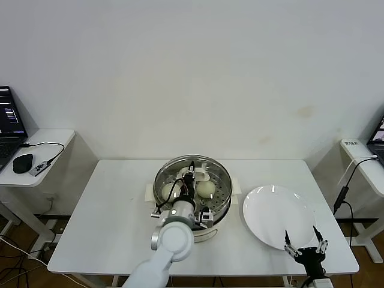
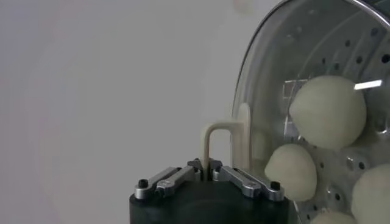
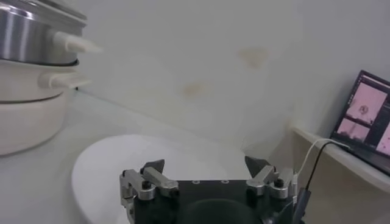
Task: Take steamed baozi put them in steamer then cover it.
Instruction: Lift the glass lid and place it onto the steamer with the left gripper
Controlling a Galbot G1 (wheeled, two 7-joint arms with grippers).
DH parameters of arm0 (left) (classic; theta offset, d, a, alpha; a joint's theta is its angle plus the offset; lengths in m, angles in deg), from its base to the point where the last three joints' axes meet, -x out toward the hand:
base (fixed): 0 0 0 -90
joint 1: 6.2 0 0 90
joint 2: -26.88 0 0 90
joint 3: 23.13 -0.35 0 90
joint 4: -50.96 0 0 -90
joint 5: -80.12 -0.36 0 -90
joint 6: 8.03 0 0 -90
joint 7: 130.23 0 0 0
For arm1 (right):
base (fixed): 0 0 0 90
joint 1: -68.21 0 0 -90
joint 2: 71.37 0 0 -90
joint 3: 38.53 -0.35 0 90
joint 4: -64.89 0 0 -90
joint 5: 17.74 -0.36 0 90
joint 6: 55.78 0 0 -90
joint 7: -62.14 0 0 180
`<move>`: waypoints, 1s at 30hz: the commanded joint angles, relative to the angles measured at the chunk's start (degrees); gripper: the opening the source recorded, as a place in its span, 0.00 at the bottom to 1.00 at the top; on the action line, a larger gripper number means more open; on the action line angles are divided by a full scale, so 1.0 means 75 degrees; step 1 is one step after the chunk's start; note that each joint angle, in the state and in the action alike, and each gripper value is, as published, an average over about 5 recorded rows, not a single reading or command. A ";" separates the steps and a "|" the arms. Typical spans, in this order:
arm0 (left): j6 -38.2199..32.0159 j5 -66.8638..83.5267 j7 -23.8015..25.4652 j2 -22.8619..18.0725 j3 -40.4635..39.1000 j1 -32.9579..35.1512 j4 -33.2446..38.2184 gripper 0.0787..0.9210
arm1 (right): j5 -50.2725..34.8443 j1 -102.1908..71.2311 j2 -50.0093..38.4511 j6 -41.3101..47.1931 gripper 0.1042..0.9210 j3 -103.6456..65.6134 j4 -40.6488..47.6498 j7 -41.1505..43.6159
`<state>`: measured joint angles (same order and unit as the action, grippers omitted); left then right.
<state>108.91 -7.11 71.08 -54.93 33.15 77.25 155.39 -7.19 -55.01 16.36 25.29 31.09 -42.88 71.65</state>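
The steamer (image 1: 223, 180) stands mid-table on its cream base (image 1: 207, 231). Several pale baozi (image 1: 206, 189) lie on its perforated tray; they also show in the left wrist view (image 2: 328, 112). My left gripper (image 1: 191, 175) is over the steamer's middle, shut on the cream U-shaped handle (image 2: 210, 137) of a see-through lid with a steel rim (image 2: 244, 79); the buns show through the lid. My right gripper (image 1: 306, 243) is open and empty at the near edge of the white plate (image 1: 276, 210). In the right wrist view the right gripper (image 3: 206, 163) hangs over the plate (image 3: 109, 164), with the steamer (image 3: 30, 30) far off.
The white plate is bare. A side table at the left holds a laptop (image 1: 9, 120) and a mouse (image 1: 23, 162). Another side table (image 1: 363, 156) with a cable stands at the right. The wall is close behind the table.
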 commanded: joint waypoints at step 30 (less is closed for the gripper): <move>-0.0088 0.0322 -0.0232 -0.0058 0.0121 0.0484 0.0637 0.31 | 0.0173 0.0002 0.0020 -0.0028 0.88 0.0133 0.0051 0.0036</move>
<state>108.24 -5.46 69.56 -56.00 34.09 79.65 156.17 -5.96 -55.00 16.46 25.09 32.00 -42.54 71.91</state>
